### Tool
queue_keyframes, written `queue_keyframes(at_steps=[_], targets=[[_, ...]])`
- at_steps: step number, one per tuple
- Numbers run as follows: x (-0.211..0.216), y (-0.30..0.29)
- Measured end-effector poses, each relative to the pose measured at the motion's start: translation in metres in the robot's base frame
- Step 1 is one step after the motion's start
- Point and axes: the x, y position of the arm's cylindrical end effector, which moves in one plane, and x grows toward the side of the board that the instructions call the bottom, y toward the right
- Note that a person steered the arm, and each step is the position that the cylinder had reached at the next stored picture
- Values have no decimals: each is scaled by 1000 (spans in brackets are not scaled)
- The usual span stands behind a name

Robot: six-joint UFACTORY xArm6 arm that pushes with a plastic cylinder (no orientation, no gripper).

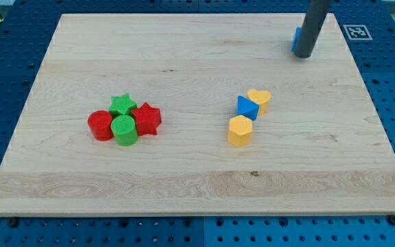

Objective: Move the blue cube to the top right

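Rod and my tip (pixel 304 55) stand directly in front of the blue cube (pixel 297 39), touching or just beside it and hiding most of it; being a bare rod, it has nothing to spread or pinch. From the cube, the wooden board (pixel 184 178)'s top edge is near and its right edge moderately near, so an overlong shove could tip it off. The yellow heart (pixel 259 97), blue block (pixel 247 108) and yellow hexagon (pixel 240 130) lie well below the cube.
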Motion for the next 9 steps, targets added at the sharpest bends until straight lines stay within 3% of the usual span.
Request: queue_keyframes(at_steps=[3, 9], targets=[[-21, -30], [-46, 33]])
